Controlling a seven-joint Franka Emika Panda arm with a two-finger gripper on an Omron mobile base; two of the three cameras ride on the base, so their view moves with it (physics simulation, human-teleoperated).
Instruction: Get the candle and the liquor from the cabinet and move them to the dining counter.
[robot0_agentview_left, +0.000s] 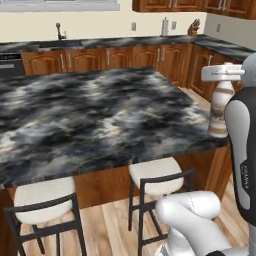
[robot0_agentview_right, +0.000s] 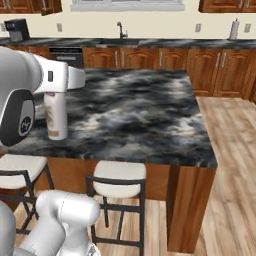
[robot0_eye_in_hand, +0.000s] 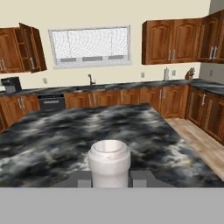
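Liquor (robot0_eye_in_hand: 109, 168) is held upright in the air near the dining counter's (robot0_agentview_left: 100, 115) stool-side edge, my gripper (robot0_eye_in_hand: 109, 180) clamped just under its pale cap. I judge glass: rigid, slick, breakable, probably top-heavy gripped this high. I'd hold the neck and lower it gently.

Glossy white rounded arm segments (robot0_agentview_left: 192, 212), dark grey joint covers, small pale lettering down one dark cover.
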